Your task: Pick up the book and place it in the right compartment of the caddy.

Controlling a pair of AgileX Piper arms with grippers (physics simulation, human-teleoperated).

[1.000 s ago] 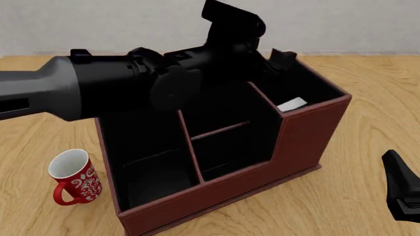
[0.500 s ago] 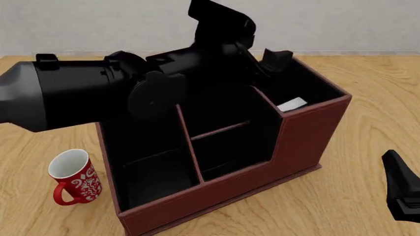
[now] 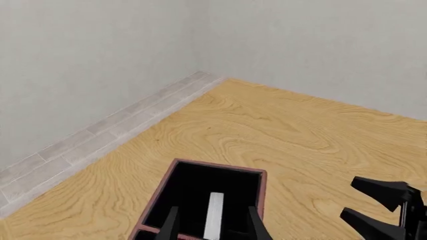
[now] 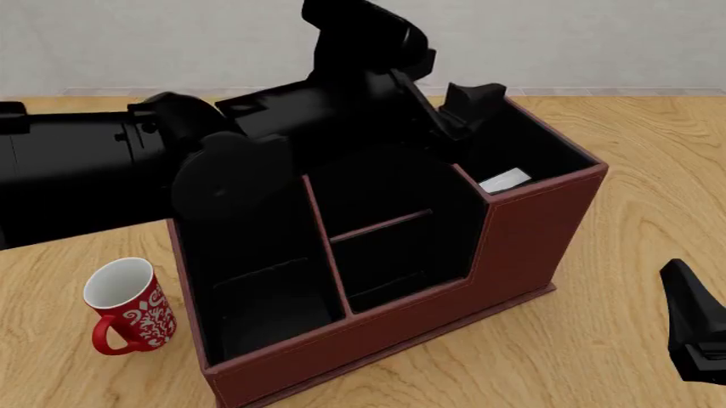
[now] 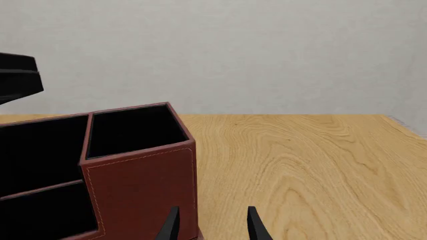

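The large reddish-brown leather-look caddy (image 4: 516,246) with black interior stands upright on the table. The small black hardcover book (image 4: 504,180), white page edges uppermost, stands on edge inside the caddy's narrow, tallest right compartment (image 4: 524,157).

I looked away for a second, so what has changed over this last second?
The left arm has drawn back toward the left, its claw lifting a little over the reddish-brown leather-look caddy. The black book with white page edges stays in the right compartment; the red patterned mug and right claw are unmoved.
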